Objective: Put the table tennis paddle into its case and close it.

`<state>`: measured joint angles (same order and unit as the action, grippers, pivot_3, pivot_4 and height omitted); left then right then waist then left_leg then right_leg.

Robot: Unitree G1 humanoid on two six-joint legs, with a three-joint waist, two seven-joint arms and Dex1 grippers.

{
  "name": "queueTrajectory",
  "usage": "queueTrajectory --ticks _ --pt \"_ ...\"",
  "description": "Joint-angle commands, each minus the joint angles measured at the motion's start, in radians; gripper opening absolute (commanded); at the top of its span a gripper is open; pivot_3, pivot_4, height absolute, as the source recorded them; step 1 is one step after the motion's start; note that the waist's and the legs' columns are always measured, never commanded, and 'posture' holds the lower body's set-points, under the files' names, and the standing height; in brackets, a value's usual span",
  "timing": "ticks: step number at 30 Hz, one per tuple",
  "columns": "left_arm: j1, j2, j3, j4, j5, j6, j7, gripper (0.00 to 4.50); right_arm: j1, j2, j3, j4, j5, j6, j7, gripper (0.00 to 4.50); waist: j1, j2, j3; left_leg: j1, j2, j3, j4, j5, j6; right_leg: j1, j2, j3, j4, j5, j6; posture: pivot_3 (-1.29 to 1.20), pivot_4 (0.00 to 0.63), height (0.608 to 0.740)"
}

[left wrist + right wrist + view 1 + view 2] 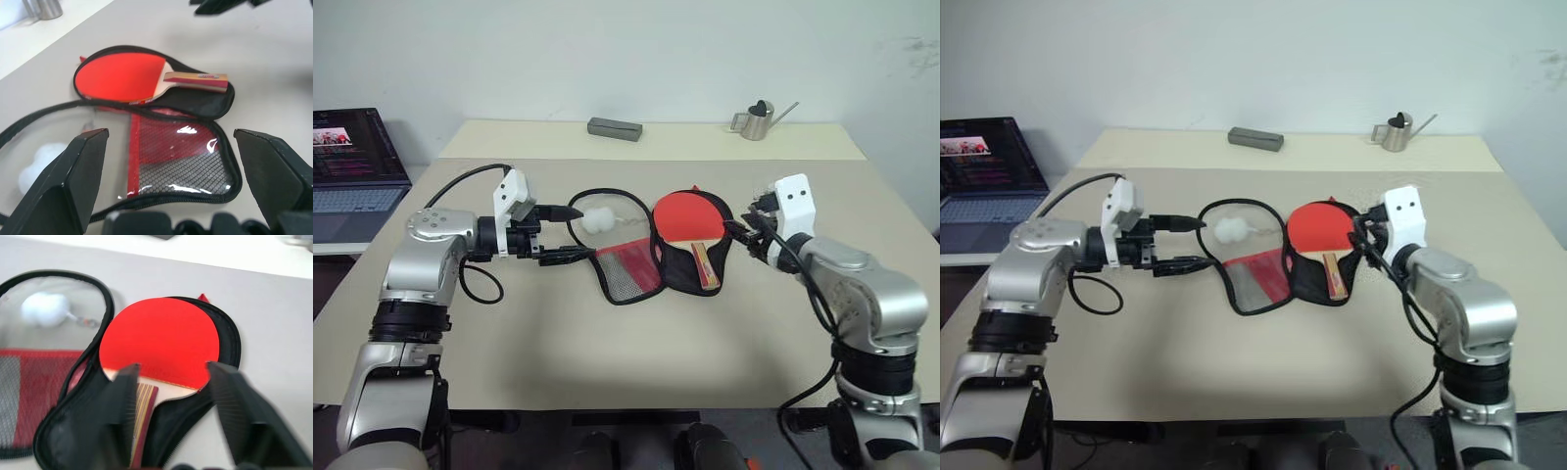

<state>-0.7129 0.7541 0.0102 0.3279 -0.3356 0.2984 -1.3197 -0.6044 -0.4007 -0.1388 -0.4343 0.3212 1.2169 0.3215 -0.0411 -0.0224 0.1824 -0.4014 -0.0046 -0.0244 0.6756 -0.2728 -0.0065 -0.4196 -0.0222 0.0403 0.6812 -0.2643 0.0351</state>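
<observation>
Paddle lies in open case; left hand spread wide.

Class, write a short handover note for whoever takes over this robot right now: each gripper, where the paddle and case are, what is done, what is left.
Left gripper: open, empty, beside the case's spread flap.
Right gripper: jaws apart, empty, close to the case's right edge.
Table tennis paddle: lying red face up in the black half of the case, handle toward the narrow end.
Flap: folded out flat to the left, mesh pocket up, white pom-pom resting inside its clear part.
Done: paddle placed.
Left: fold the flap over and zip shut.
</observation>
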Motion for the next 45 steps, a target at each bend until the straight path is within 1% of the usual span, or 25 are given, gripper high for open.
queueTrajectory --ticks 1,3,4,11,14,18,20,22,27,34,39,45 --pt "-0.005 0.029 0.041 0.009 0.001 -0.024 0.016 4.5 -0.015 -0.065 -0.011 -0.013 0.046 0.002 0.063 0.84 0.0 0.0 0.0 0.0 0.0 0.0 0.0 0.0 0.0 0.0 0.0 0.0 0.0 0.0 0.0 0.0 0.15 0.74" --pt "-0.001 0.037 0.042 0.023 0.012 -0.03 0.026 4.5 -0.014 -0.092 -0.015 -0.009 0.061 0.001 0.086 0.11 0.001 0.0 0.0 0.0 0.0 0.0 0.0 0.0 0.0 0.0 0.0 0.0 0.0 0.0 0.0 0.0 0.15 0.74" --pt "0.0 0.04 0.042 0.032 0.016 -0.035 0.027 4.5 -0.015 -0.097 -0.013 -0.008 0.067 0.002 0.09 0.05 0.0 0.0 0.0 0.0 0.0 0.0 0.0 0.0 0.0 0.0 0.0 0.0 0.0 0.0 0.0 0.0 0.15 0.74" --pt "0.0 0.052 0.046 0.116 0.047 -0.079 0.045 4.5 -0.011 -0.145 0.011 -0.032 0.13 0.005 0.155 0.05 0.001 0.0 0.0 0.0 0.0 0.0 0.0 0.0 0.0 0.0 0.0 0.0 0.0 0.0 0.0 0.0 0.15 0.74" --pt "-0.019 0.054 0.04 0.178 0.077 -0.12 0.06 4.5 -0.001 -0.184 0.013 -0.06 0.204 0.017 0.237 0.05 0.002 0.0 0.0 0.0 0.0 0.0 0.0 0.0 0.0 0.0 0.0 0.0 0.0 0.0 0.0 0.0 0.15 0.74" --pt "-0.027 0.053 0.034 0.248 0.113 -0.168 0.077 4.5 0.018 -0.239 -0.025 -0.1 0.341 0.043 0.354 0.05 0.004 0.0 0.0 0.0 0.0 0.0 0.0 0.0 0.0 0.0 0.0 -0.001 -0.001 0.0 0.0 0.0 0.15 0.74" --pt "-0.033 0.052 0.026 0.286 0.139 -0.198 0.094 4.5 0.024 -0.275 -0.042 -0.104 0.375 0.03 0.389 0.05 0.006 0.0 0.0 0.0 0.0 0.0 0.0 0.0 0.0 0.0 0.0 0.0 -0.001 0.0 0.0 0.0 0.15 0.74" --pt "-0.043 0.046 0.025 0.316 0.148 -0.204 0.102 4.5 0.02 -0.309 -0.058 -0.092 0.392 0.005 0.413 0.05 0.007 0.0 0.0 0.0 0.0 0.0 0.0 0.0 0.0 0.0 0.0 0.0 -0.001 0.0 0.0 0.0 0.15 0.74" --pt "-0.078 0.033 0.002 0.385 0.19 -0.226 0.106 4.5 -0.043 -0.387 -0.089 -0.044 0.433 -0.072 0.495 0.05 0.009 0.0 0.0 0.0 0.0 0.0 0.0 0.0 0.0 0.0 0.0 -0.001 0.0 0.0 0.0 0.0 0.15 0.74" --pt "-0.122 -0.008 -0.035 0.48 0.245 -0.267 0.129 4.5 -0.115 -0.514 -0.063 -0.002 0.48 -0.11 0.612 0.05 0.01 0.0 0.0 0.0 0.0 0.0 0.001 0.0 0.001 0.0 -0.001 -0.001 -0.001 0.0 0.0 0.0 0.15 0.74" --pt "-0.165 -0.053 -0.057 0.56 0.288 -0.301 0.173 4.5 -0.13 -0.553 -0.046 0.012 0.488 -0.126 0.641 0.05 0.01 -0.001 0.0 -0.001 0.0 0.0 0.001 0.0 0.001 0.0 -0.001 -0.001 -0.001 0.0 0.0 0.0 0.15 0.74" --pt "-0.219 -0.122 -0.077 0.653 0.332 -0.347 0.235 4.5 -0.125 -0.565 -0.034 0.022 0.485 -0.15 0.639 0.05 0.011 -0.001 0.0 -0.001 0.0 0.0 0.001 0.0 0.001 0.0 -0.001 -0.001 -0.001 0.0 0.0 0.0 0.15 0.74"
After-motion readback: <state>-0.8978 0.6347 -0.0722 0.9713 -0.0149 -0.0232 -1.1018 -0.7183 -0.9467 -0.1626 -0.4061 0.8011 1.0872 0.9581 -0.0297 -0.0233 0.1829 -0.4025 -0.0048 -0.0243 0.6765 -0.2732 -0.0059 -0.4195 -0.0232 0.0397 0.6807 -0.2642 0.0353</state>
